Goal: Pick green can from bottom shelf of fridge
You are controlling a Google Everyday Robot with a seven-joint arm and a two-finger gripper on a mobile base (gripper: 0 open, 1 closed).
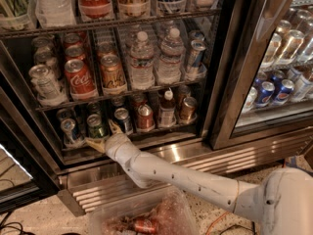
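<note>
The green can stands on the bottom shelf of the fridge, second from the left in the front row. A blue-and-silver can is on its left, a dark can and a red can on its right. My gripper reaches in at the shelf's front edge, just right of and below the green can. It is open: one fingertip points up beside the can and the other lies low in front of its base. Nothing is held.
A small bottle and a copper can stand further right on the same shelf. The rack above holds Coca-Cola cans and water bottles. The ribbed steel base is below. A plastic bin sits on the floor. The door frame stands on the right.
</note>
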